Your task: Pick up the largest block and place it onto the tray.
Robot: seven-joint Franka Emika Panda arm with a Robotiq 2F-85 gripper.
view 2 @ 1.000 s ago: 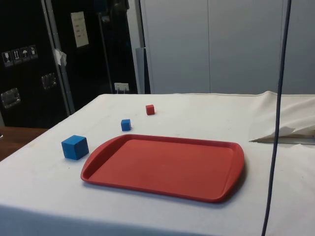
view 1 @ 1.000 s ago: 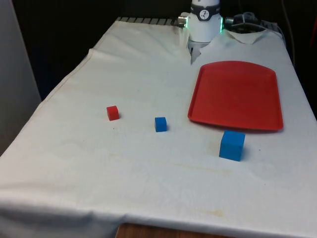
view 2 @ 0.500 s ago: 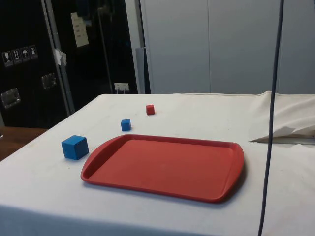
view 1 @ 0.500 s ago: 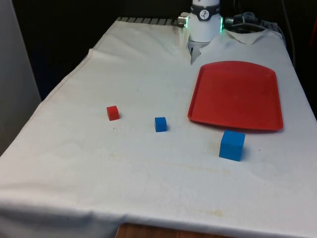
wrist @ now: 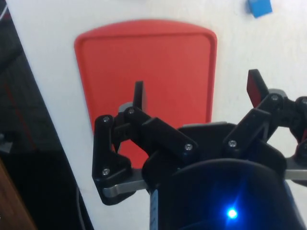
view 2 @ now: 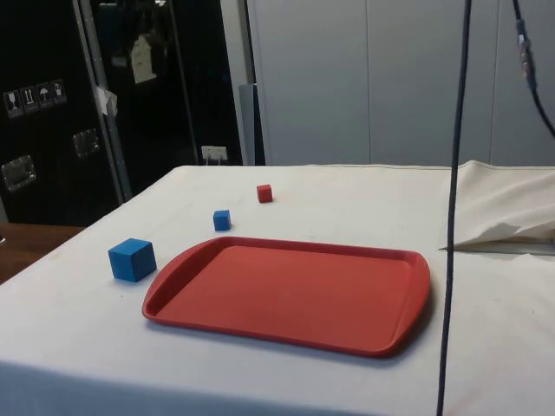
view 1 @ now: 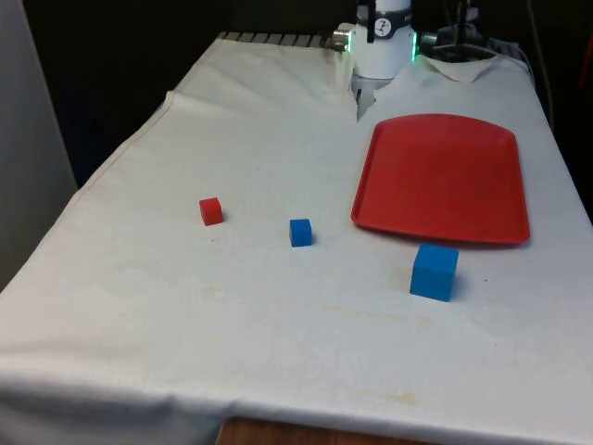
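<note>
- Above the red tray (wrist: 144,72) in the wrist view, the gripper (wrist: 196,98) hangs with fingers spread, holding nothing.
- Lower right of the front view: the large blue cube (view 1: 434,272) sits on the cloth beside the tray's near edge.
- Approach step; next it must travel over and descend.

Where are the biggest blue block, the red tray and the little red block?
large blue cube-shaped block (view 1: 434,272), front view, on its front face.
flat red plastic tray (view 2: 290,290), side view, on its bare floor.
small red cube-shaped block (view 1: 211,211), front view, on its front face.
</note>
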